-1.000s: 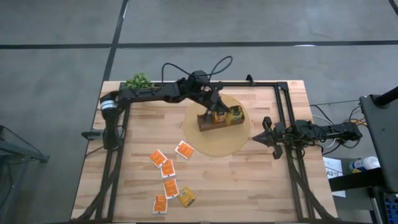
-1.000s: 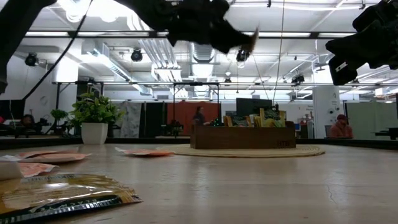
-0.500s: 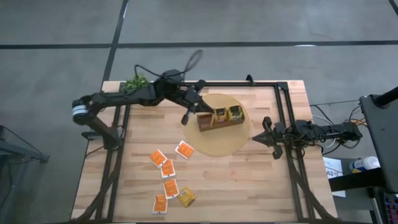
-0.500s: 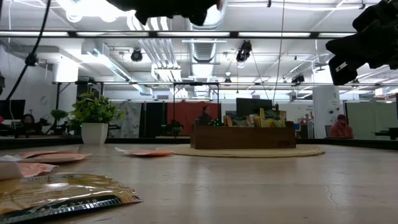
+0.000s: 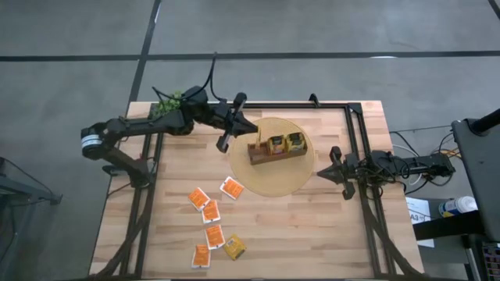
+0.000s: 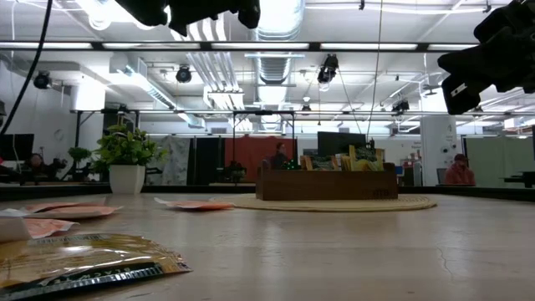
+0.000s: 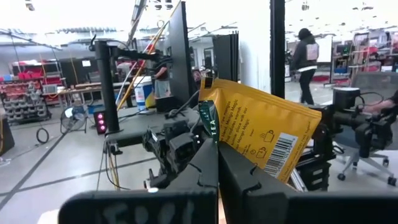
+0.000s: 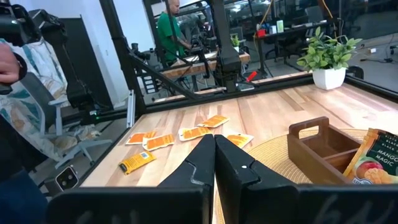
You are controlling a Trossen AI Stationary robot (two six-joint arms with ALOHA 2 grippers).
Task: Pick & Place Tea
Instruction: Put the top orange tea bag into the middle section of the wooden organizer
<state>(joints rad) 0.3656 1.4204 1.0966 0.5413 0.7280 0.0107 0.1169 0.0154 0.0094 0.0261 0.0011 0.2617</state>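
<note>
My left gripper (image 7: 217, 149) is shut on a yellow tea sachet (image 7: 267, 134), which shows best in the left wrist view. In the high view this gripper (image 5: 246, 127) hangs at the far-left rim of the round woven mat (image 5: 273, 178), pointing about level toward the table's right. The wooden box (image 5: 275, 152) stands on the mat with sachets upright in two compartments. Several loose orange sachets (image 5: 210, 211) and a yellow one (image 5: 234, 247) lie flat on the near-left table. My right gripper (image 5: 333, 165) waits shut at the table's right side. My left gripper pinches the yellow sachet between its two fingers at its lower edge (image 7: 219, 144), close to the dark green label strip (image 7: 208, 121). The fingers lie about level. The sachet stands up above the fingertips, tilted and lifted clear of the box and the table.
A small potted plant (image 5: 172, 103) stands at the far-left corner, just behind the left arm. A black frame (image 5: 355, 148) runs along the table's far and right sides. Bare wood lies between the mat and the near edge (image 5: 312, 242).
My left gripper, shut on the sachet throughout, has drawn back from above the box toward the table's far-left. It has also risen, out of the top of the low view, and tipped up to about level. The box and the loose sachets have stayed put.
</note>
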